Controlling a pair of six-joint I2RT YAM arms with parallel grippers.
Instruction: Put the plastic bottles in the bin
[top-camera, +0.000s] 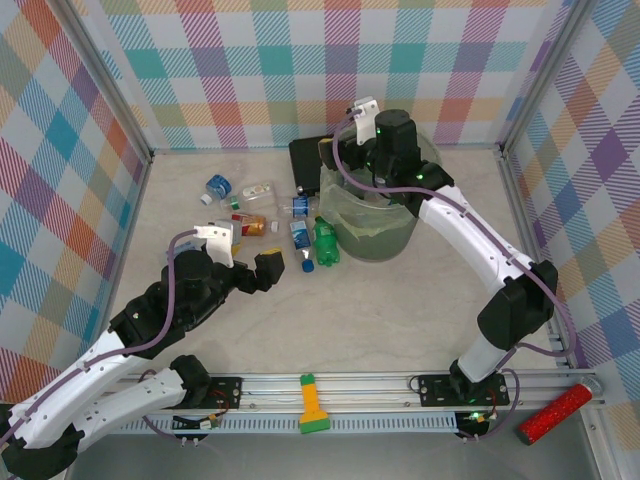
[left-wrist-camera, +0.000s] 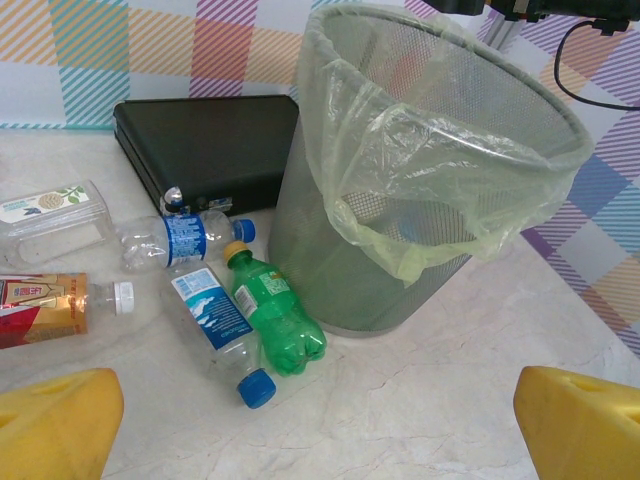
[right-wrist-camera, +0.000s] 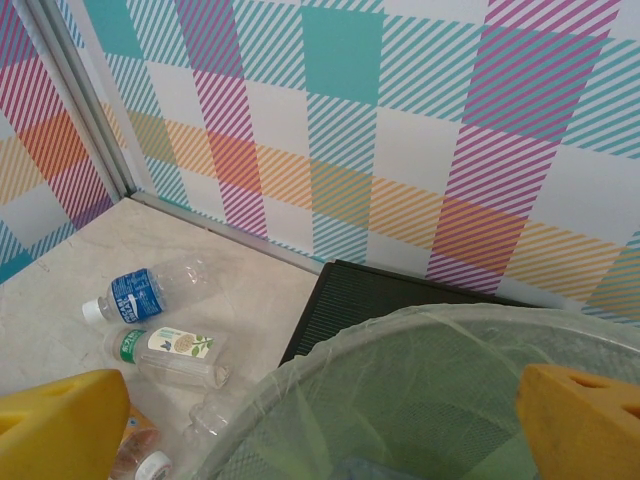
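Note:
The bin (top-camera: 375, 215), a round mesh bucket with a thin green bag, stands at the back centre. My right gripper (right-wrist-camera: 320, 430) hangs open over its mouth (right-wrist-camera: 420, 400) with nothing between its yellow fingers (right-wrist-camera: 60, 420). Several plastic bottles lie left of the bin: a green one (left-wrist-camera: 272, 312) against its base, a clear blue-labelled one (left-wrist-camera: 215, 318) beside it, a copper-brown one (left-wrist-camera: 45, 305), and a clear one (right-wrist-camera: 170, 350) with a white label. My left gripper (left-wrist-camera: 320, 440) is open and empty, high over the table just short of the green bottle (top-camera: 326, 243).
A flat black rectangular object (top-camera: 310, 160) lies left of the bin, against the checked back wall. A red glittery cylinder (top-camera: 553, 413) rests outside the frame at the front right. A yellow and green tool (top-camera: 312, 405) sits on the front rail.

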